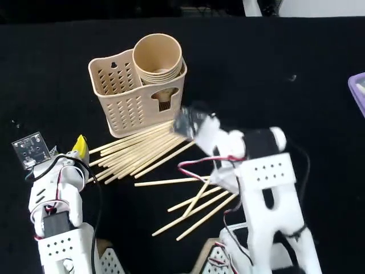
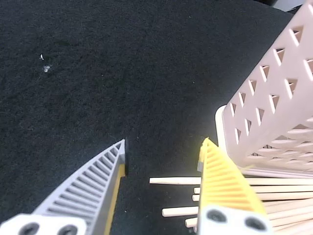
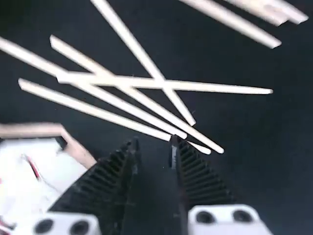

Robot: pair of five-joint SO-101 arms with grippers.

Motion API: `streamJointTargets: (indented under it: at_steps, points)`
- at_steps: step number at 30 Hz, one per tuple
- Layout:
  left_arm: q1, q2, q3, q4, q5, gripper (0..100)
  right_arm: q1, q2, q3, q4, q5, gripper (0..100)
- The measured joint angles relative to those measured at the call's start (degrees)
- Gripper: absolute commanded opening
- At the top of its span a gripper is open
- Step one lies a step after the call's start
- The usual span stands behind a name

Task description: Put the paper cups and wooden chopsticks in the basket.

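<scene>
Several paper cups (image 1: pixel 158 57) stand nested in one end compartment of the basket (image 1: pixel 120 100). A bundle of wooden chopsticks (image 1: pixel 134 153) lies on the black table (image 1: pixel 256 68) against the basket's near wall, and loose chopsticks (image 1: pixel 197 202) lie crossed farther out on that side. The left gripper (image 2: pixel 164 147), jaws spread wide and holding nothing, hovers by the bundle's ends near the basket's corner, black cloth stretching beyond; the right gripper (image 3: pixel 154 142), jaws narrowly parted and empty, hangs by the ends of the loose chopsticks, and a purple object (image 1: pixel 357 91) sits well apart.
</scene>
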Motion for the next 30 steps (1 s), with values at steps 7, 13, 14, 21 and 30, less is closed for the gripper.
streamJointTargets:
  at_steps: [7,13,14,21,30]
  points:
    - [0.00,0.00,0.00,0.00,0.00,24,0.79,-2.55,22.24,-11.60,13.27,20.8]
    - [0.00,0.00,0.00,0.00,0.00,24,0.79,-2.81,31.91,-22.68,17.76,21.1]
    - [0.00,0.00,0.00,0.00,0.00,24,0.79,-2.81,32.88,-24.35,17.93,21.1]
    - [0.00,0.00,0.00,0.00,0.00,24,0.70,-3.60,38.07,-34.29,18.29,20.8]
    - [0.00,0.00,0.00,0.00,0.00,24,0.70,-4.48,39.91,-35.60,19.25,0.6]
